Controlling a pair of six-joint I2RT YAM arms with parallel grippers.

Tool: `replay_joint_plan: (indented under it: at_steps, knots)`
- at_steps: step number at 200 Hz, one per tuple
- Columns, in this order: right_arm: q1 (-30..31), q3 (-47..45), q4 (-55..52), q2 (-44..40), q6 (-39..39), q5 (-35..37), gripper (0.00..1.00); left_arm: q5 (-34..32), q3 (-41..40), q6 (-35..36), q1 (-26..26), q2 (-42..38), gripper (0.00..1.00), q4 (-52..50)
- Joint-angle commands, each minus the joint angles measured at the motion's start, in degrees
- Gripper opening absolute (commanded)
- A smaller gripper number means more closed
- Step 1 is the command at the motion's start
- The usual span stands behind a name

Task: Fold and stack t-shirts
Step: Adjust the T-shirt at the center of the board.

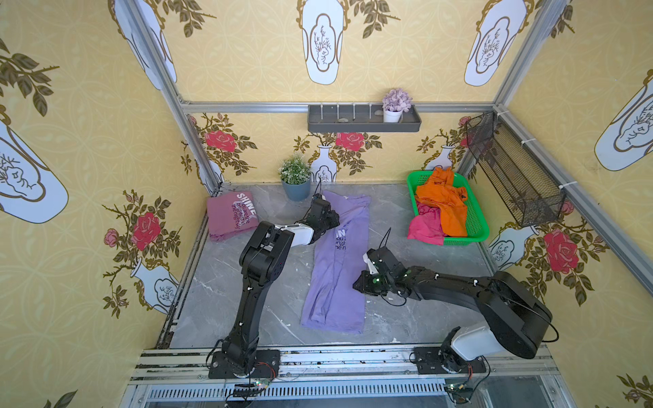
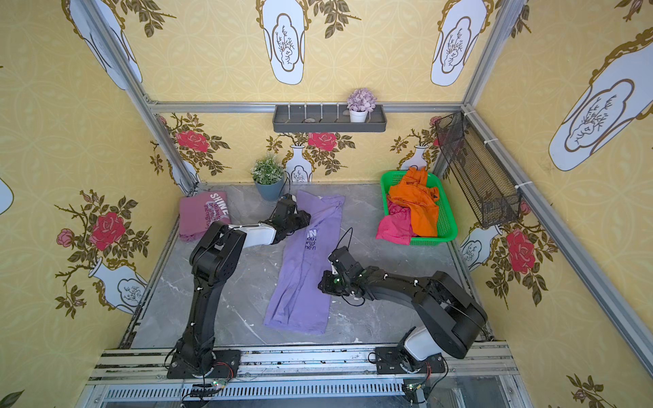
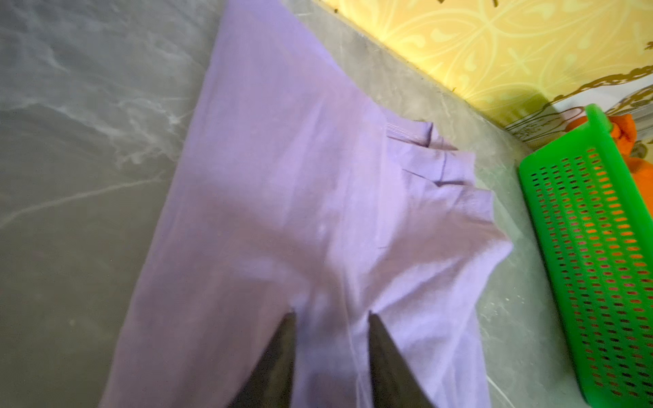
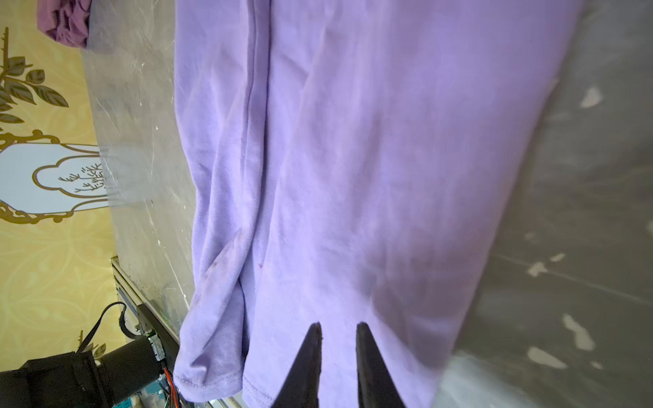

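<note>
Your left gripper (image 3: pixel 332 316) has its 2 dark fingers spread apart. Smooth lavender cloth shows in the gap between them, and nothing is pinched. Directly beneath it lies the lavender t-shirt (image 1: pixel 335 275), folded into 1 long narrow strip on the grey marbled table (image 1: pixel 212 300). This gripper is over the strip's far, sleeve end.

Your right gripper (image 4: pixel 339 325) has its fingers parted only a little, leaving a narrow slot with the same lavender cloth visible through it, unpinched. It sits at the strip's right edge, toward the hem end. You cannot tell whether either gripper touches the cloth.

To the left of the left gripper, apart from it, rests the mauve t-shirt (image 1: pixel 228 215), folded square with white "SHINE" lettering facing up. Beyond the right gripper, toward the back wall, a green basket (image 1: pixel 477 220) holds the orange t-shirt (image 1: pixel 441 201) and the magenta t-shirt (image 1: pixel 425 228). Both are crumpled, and the magenta one spills over the rim.
</note>
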Motion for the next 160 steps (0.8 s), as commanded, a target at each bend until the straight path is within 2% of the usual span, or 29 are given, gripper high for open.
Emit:
replay_joint_plan:
  at_steps: [1,10,19,37,57,71,80,83,89,95,100,109,113,135,160]
  knots:
    - [2.97,0.89,5.07,1.77,2.19,0.90,0.21,-0.10,-4.32,0.60,0.23,-5.74,0.99,-0.69]
    - [4.38,1.37,5.65,3.52,2.59,1.66,0.15,-1.53,-7.97,1.02,0.22,-10.15,0.99,-0.86]
    - [5.72,1.01,6.80,5.39,3.20,2.23,0.00,-3.49,-12.01,1.03,0.34,-15.21,0.99,-1.91]
    - [6.91,-1.86,8.12,6.84,4.79,2.76,0.00,-5.68,-21.77,1.03,0.25,-26.36,0.99,-2.78]
    - [7.45,-5.80,4.76,2.78,5.30,5.16,0.00,-6.06,-31.60,0.77,-0.71,-37.47,0.99,-5.89]
    - [7.93,-4.41,-0.30,-1.35,3.54,7.09,0.20,-8.40,-37.80,0.07,-3.00,-44.48,0.99,-8.35]
    - [8.01,-2.33,-2.73,-2.53,2.62,7.90,0.25,-9.73,-41.77,-0.96,-4.59,-48.83,0.97,-9.05]
    - [8.02,-1.52,-3.43,-2.80,2.27,8.05,0.26,-10.02,-42.65,-1.44,-6.64,-50.20,0.95,-9.15]
    - [8.06,-0.11,-4.57,-3.05,1.46,8.37,0.26,-10.68,-44.99,-2.63,-8.62,-52.84,0.90,-9.34]
    - [7.97,1.05,-5.56,-3.27,0.88,8.84,0.26,-11.12,-47.23,-4.01,-10.90,-55.19,0.77,-9.37]
    - [7.84,1.74,-6.16,-3.56,0.42,9.40,0.26,-11.79,-48.86,-5.06,-12.89,-56.94,0.59,-9.68]
    - [7.47,2.75,-7.12,-4.42,-0.22,10.22,0.26,-13.60,-50.49,-7.20,-16.72,-59.32,0.15,-11.90]
    - [7.11,3.15,-7.76,-4.86,-0.62,10.58,0.26,-14.30,-50.98,-8.01,-18.36,-60.20,0.00,-13.00]
    - [4.55,4.35,-11.12,-7.79,-2.80,12.40,0.18,-19.05,-53.39,-12.74,-26.40,-64.57,0.00,-20.26]
    - [0.58,3.90,-13.34,-11.46,-4.61,12.15,0.18,-24.13,-57.00,-20.21,-33.69,-70.51,0.00,-28.11]
